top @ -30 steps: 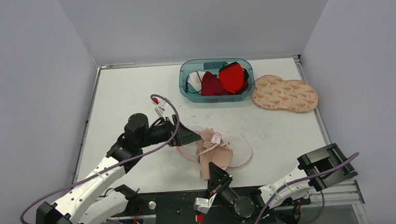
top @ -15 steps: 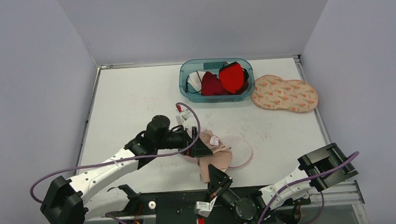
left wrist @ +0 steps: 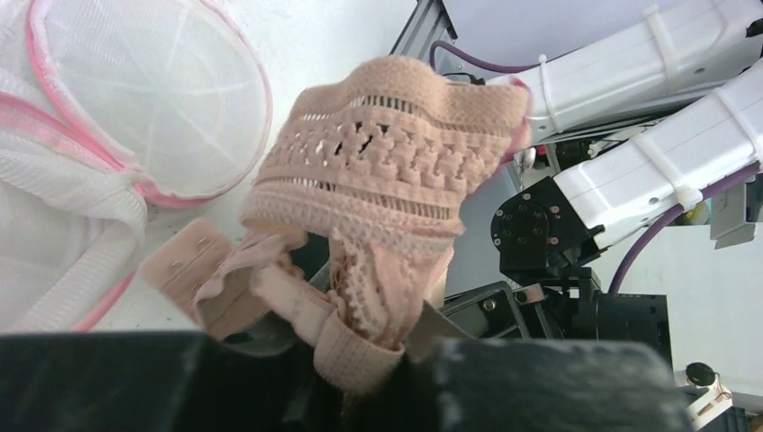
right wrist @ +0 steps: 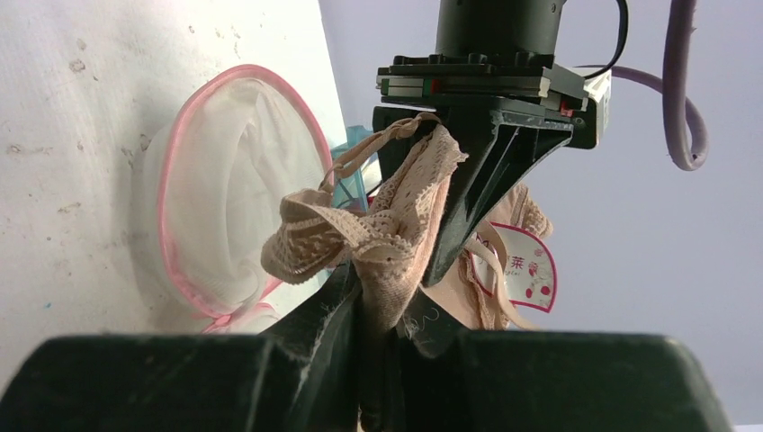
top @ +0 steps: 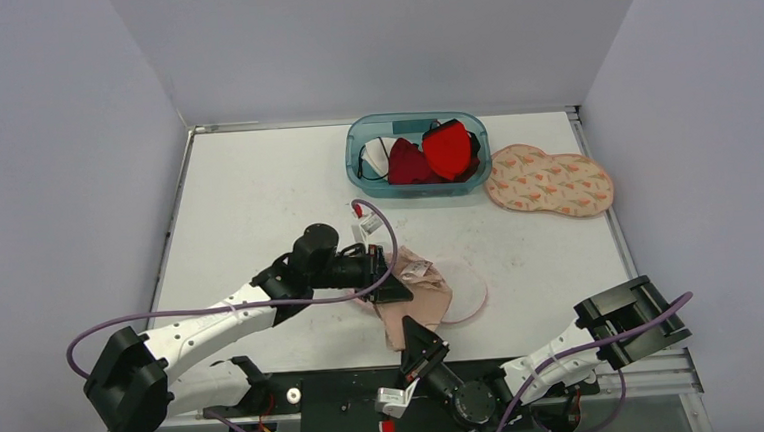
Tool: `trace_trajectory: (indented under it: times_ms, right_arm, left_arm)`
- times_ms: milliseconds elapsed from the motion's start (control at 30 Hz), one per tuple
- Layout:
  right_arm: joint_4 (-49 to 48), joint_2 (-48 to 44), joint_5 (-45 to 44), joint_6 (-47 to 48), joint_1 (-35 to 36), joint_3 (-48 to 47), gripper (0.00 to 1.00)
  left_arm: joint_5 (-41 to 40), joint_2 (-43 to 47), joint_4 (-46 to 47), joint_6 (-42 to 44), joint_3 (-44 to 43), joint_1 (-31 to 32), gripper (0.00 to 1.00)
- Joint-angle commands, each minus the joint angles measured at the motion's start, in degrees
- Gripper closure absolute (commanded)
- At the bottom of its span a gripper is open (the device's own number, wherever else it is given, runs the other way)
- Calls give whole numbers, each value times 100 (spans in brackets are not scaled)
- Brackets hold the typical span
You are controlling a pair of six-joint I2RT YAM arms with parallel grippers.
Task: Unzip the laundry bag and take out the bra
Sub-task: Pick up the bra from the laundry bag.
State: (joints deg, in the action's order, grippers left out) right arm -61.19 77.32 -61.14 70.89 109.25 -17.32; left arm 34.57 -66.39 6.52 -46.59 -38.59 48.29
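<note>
Found the beige lace bra (top: pixel 421 296) outside the round white mesh laundry bag with pink trim (top: pixel 466 289), held up between the two end effectors above the white tabletop (top: pixel 257 204) near its front edge and overlapping the bag in the overhead view. Saw the left end effector (top: pixel 394 288) reaching in from the left, pressed together on the bra's left part, above the bag. Saw the right end effector (top: pixel 412 331) pointing up from the near edge and pinching the bra's lower end, close under the left one. From the left wrist, noted the bra (left wrist: pixel 387 171) rising as a broad lace band out of the clamped left end effector (left wrist: pixel 360 369), a hook-and-eye strap end (left wrist: pixel 180 261) hanging at its left, and the bag (left wrist: pixel 153 99) lying on the tabletop behind, clear of the grip. From the right wrist, noted the bra (right wrist: pixel 378 234) gathered into the closed right end effector (right wrist: pixel 378 360) and running up to the left end effector (right wrist: pixel 445 243), with a white and pink paper tag (right wrist: pixel 520 267) dangling from the fabric and the bag (right wrist: pixel 225 207) behind at the left. Farther back, spotted a translucent teal plastic bin (top: pixel 416 188) holding red garments (top: pixel 446 150) and, to its right, a flat peanut-shaped pad with an orange floral print (top: pixel 548 179), both well apart from the bra.
</note>
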Motion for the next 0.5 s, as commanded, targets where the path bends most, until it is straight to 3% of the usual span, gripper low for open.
trace_trajectory:
  times_ms: [0, 67, 167, 300, 333, 467]
  right_arm:
    - [18, 42, -60, -199, 92, -102, 95]
    - [121, 80, -132, -319, 145, -165, 84]
    - [514, 11, -202, -751, 222, -336, 42]
    - [1296, -378, 66, -1582, 379, -704, 1]
    - [1516, -451, 162, -1813, 405, -834, 9]
    - [2582, -1285, 911, -3094, 363, -1525, 10]
  left_arm:
    - [-199, 89, 480, -141, -22, 9, 94]
    - [-351, 114, 545, -233, -2, -18, 99]
    - [-560, 204, 737, -449, 79, -92, 100]
    - [-949, 395, 880, -689, 209, -265, 100]
    - [-1049, 458, 901, -776, 259, -398, 100]
    - [-1481, 906, 1247, -1320, 682, -1013, 100]
